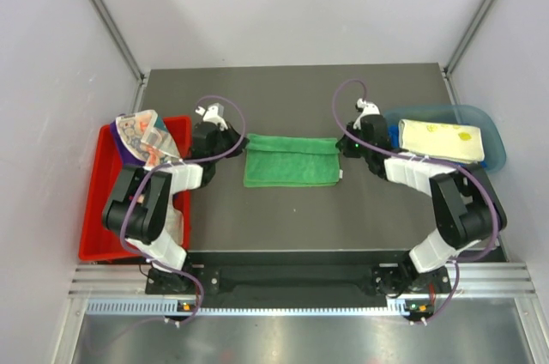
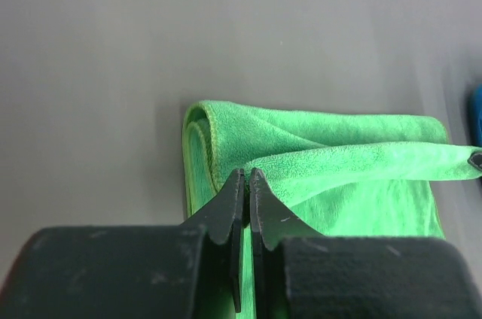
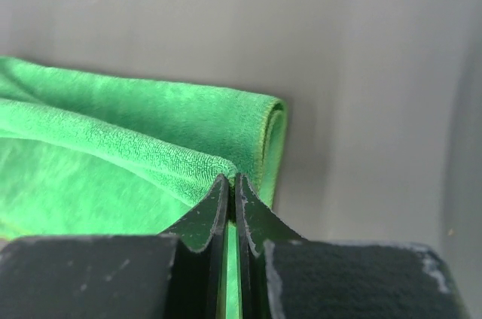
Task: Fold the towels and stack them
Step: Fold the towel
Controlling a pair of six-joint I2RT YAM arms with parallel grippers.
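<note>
Overhead view, containers:
- Red tray (image 1: 93, 228) at the desk's (image 1: 292, 227) 9 o'clock edge. Its 12 o'clock end holds a purple towel (image 1: 123, 149) with a crumpled white towel with orange lettering (image 1: 151, 136) on top. The left arm's links overlap the tray's 3 o'clock side.
- Translucent blue bin (image 1: 495, 136) at the 3 o'clock edge. It holds a folded pale yellow towel (image 1: 442, 141). A strip of royal blue towel (image 1: 394, 135) shows at the bin's 9 o'clock end. The right arm's forearm crosses the bin's 6 o'clock side.

Desk centre:
- Green towel (image 1: 292, 160) lies folded in a long strip between the two containers.
- Left fingers (image 2: 230, 210) are pressed together on the cloth at its 9 o'clock end, lifting an edge into a ridge.
- Right fingers (image 3: 203, 217) are likewise pinched tight on the 3 o'clock end.
- Purple cables loop above both wrists.
</note>
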